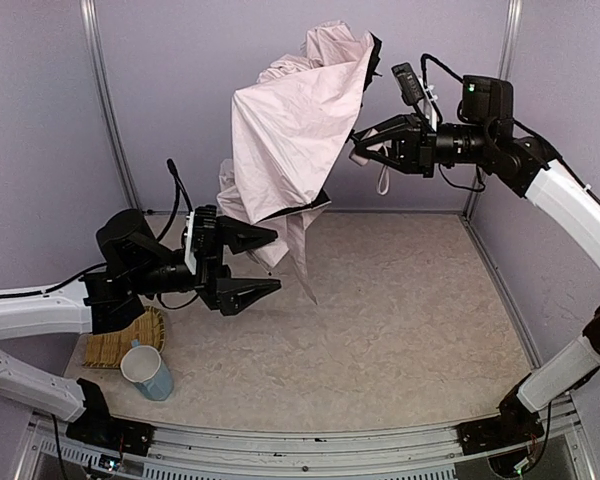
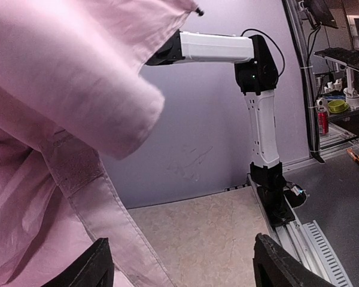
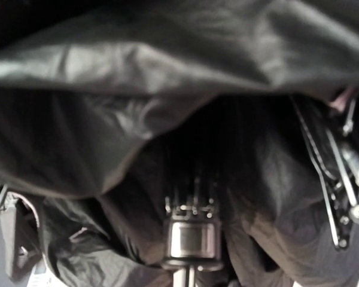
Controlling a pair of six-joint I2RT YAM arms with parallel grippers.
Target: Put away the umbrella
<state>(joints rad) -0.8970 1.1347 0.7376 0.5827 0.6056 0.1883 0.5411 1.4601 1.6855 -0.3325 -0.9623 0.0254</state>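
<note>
Top external — umbrella, mug beside mat.

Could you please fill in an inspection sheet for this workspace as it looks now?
Surface: beige mottled table, no spills seen.
Job's things: umbrella half collapsed, pink fabric hanging loose, held up above the table.
Clutter: mug upright at near left; woven mat beside it.
Grippers: right gripper shut on the umbrella's handle end; left gripper open beside the hanging fabric.
Cables: black cable rising over the left arm; second cable looping on the right arm.
Surroundings: pale walls; red can beyond the frame.
</note>
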